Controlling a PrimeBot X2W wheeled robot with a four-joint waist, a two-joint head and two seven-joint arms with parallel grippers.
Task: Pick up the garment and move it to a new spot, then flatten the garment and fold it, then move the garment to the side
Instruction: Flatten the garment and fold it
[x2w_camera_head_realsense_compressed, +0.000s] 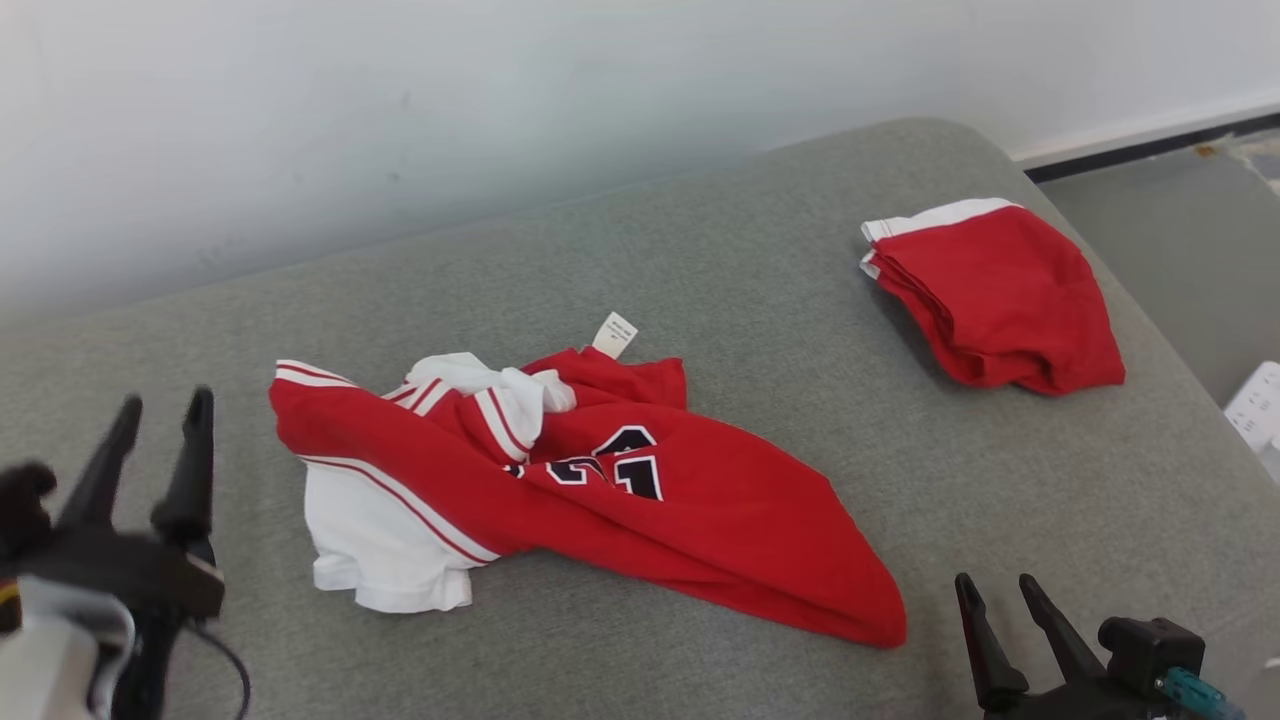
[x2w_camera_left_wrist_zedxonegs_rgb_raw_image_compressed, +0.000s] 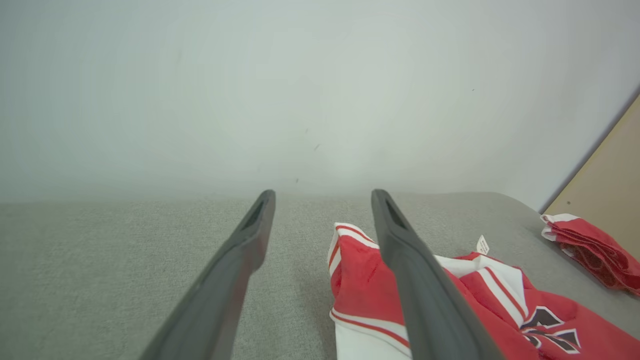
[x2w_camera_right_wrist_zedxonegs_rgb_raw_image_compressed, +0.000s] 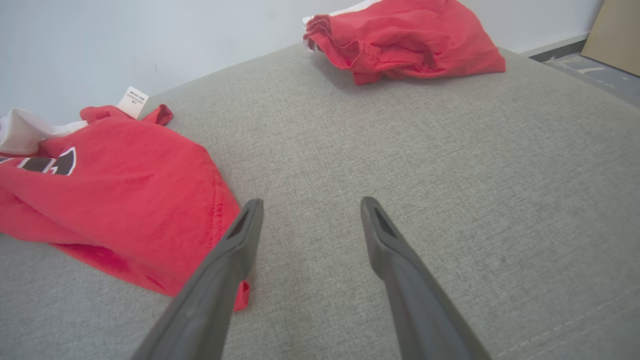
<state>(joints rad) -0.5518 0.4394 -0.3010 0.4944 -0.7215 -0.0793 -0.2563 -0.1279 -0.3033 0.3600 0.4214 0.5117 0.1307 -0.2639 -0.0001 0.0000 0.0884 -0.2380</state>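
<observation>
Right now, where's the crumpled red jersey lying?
Head view: the crumpled red jersey lies centre-left on the grey cushion, between the left gripper and the right gripper; the folded red garment sits apart at upper right.

In the head view the jersey (x2w_camera_head_realsense_compressed: 600, 500) lies crumpled on the couch (x2w_camera_head_realsense_compressed: 750, 280) at the centre of the frame, with its label (x2w_camera_head_realsense_compressed: 615, 335) at its far edge. A folded cloth (x2w_camera_head_realsense_compressed: 1000, 300) lies on the couch in the upper right, well apart from the jersey. The wall (x2w_camera_head_realsense_compressed: 400, 120) runs behind the couch across the top. The left tool (x2w_camera_head_realsense_compressed: 165, 400) stands at the lower left, just left of the jersey. The right tool (x2w_camera_head_realsense_compressed: 995, 580) stands at the lower right, near the jersey's right corner. The floor (x2w_camera_head_realsense_compressed: 1180, 230) lies beyond the couch at the right edge.
</observation>
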